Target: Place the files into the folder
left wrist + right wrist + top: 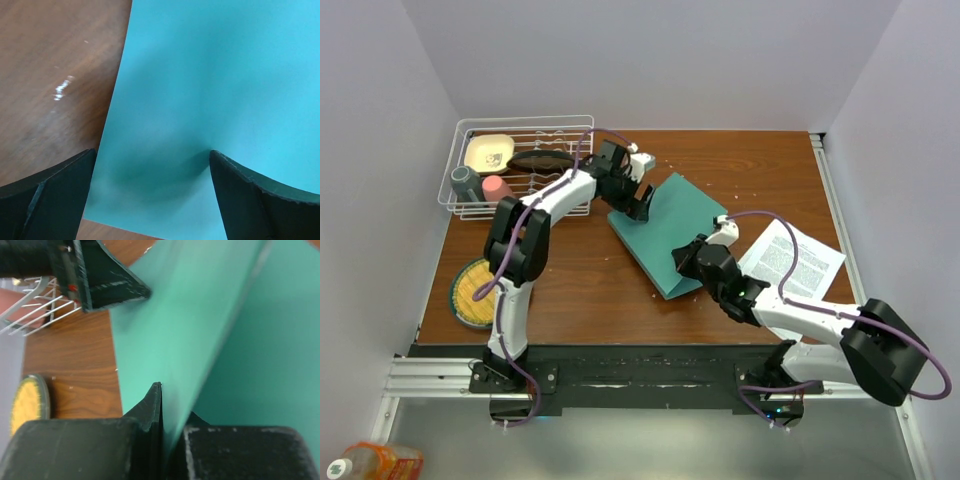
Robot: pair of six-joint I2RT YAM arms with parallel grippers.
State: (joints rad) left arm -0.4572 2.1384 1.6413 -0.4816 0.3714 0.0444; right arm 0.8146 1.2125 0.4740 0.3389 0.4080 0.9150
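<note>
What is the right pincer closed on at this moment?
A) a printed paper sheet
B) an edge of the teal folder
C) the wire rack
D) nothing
B: the right wrist view shows the right pincer shut on an edge of the teal folder, while the printed sheet lies off to its side.

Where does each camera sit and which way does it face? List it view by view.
Top external: above and behind the arms, looking down on table, folder, paper; both arms show.
Left wrist: on the left arm, facing down at the folder's edge; its open left gripper shows.
Right wrist: on the right arm, looking along the folder; its right gripper, shut on the folder, shows.
Shared: the folder.
</note>
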